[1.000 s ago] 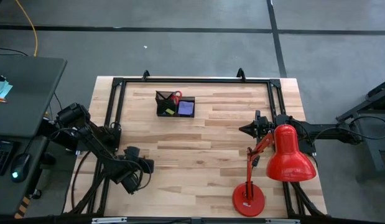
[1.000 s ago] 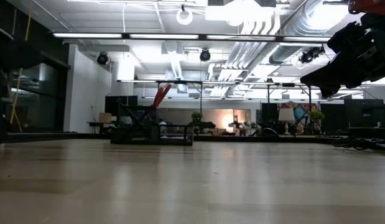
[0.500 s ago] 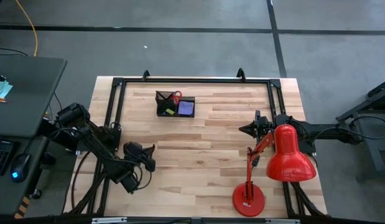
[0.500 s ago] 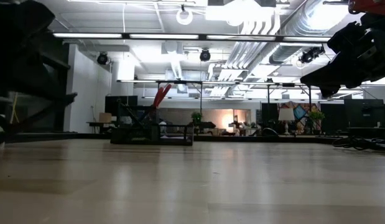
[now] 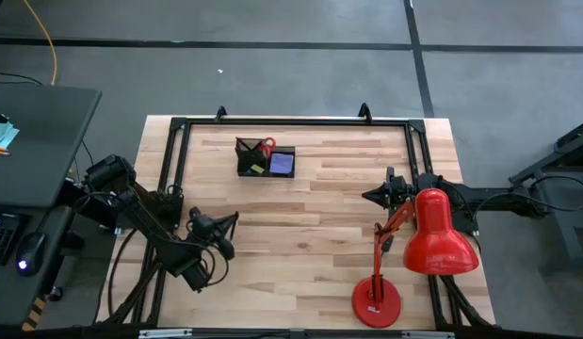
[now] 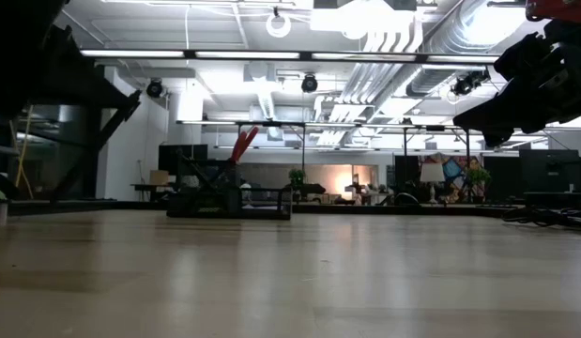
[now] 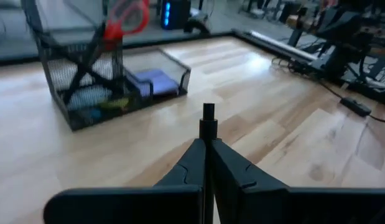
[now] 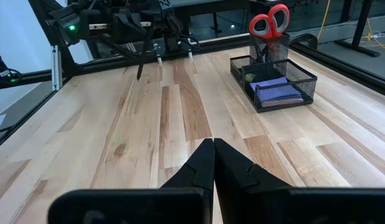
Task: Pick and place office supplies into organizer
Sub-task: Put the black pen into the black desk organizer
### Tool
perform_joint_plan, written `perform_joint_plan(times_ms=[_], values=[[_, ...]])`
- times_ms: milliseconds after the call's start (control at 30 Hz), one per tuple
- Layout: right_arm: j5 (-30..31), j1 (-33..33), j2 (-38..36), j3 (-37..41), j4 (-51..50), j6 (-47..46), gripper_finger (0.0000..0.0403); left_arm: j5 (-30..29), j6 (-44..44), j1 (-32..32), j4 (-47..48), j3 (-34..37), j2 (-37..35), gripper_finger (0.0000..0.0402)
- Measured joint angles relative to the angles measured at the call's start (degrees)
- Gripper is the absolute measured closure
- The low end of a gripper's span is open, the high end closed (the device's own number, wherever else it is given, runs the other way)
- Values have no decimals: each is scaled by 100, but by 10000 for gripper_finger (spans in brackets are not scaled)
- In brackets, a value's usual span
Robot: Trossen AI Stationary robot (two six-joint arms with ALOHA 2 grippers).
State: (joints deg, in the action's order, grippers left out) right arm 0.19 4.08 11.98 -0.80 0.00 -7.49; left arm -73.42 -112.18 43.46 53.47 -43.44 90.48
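As high view shows, scissors [image 8: 269, 20] stand upright in organizer [image 8: 276, 79].

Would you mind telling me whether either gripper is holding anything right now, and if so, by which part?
The left gripper is shut on a thin dark pen, clamped near its upper end. The right gripper is shut and holds nothing.

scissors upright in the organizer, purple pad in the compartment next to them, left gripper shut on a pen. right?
Right: the scissors and purple pad sit in the organizer as you say, and the left gripper is shut on a pen. The left wrist view shows the pen between its closed fingers.
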Motion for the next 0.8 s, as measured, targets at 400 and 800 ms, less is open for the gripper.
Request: perform_joint_plan(times_ms=[400,800], values=[[0,0,1,0,0,0,402,-1655,-230,-633,1311,0,-41,401],[0,1,1,2,1,0,402,-1662,27,-2333,1467,-302,-459,401]])
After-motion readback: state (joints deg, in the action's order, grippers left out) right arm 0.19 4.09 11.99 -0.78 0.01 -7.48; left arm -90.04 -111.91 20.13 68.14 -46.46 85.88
